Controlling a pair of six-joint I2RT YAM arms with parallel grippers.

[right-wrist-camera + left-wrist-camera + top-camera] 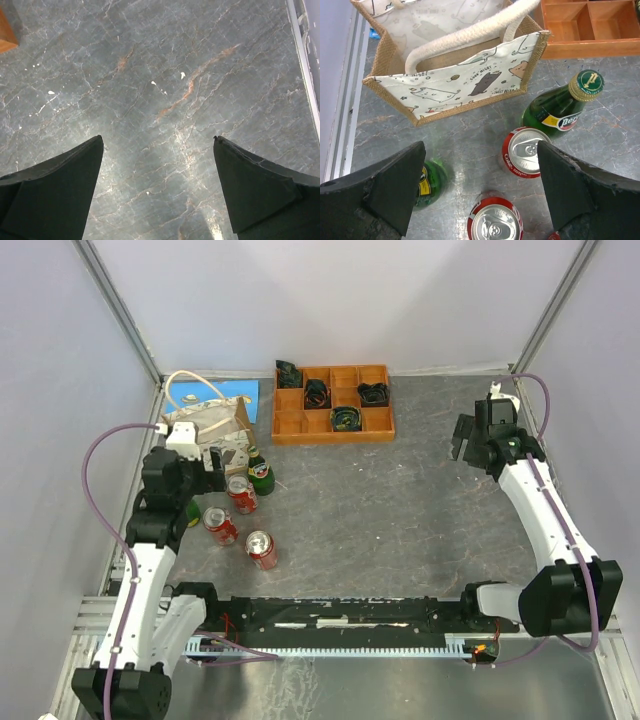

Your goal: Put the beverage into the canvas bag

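Presently both are spread: the left gripper (480, 146) above a red cola can (524, 152) near the far-left-corner canvas bag (455, 87), the right gripper (157, 139) by the right edge.

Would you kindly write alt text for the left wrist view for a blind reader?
The open left pincer hovers above red aluminium soda cans and green glass bottles on a grey marbled table; beyond stands a cat-printed tan canvas bag with cream rope handles.

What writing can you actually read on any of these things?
"GOOD NIGHT": on the canvas bag.
"SWEET DREA...": same bag, tiny, partly guessed.
"Perri...": green bottle label, cut off.
"P": that bottle's cap.
Lettering on the red cans: too blurred to read.
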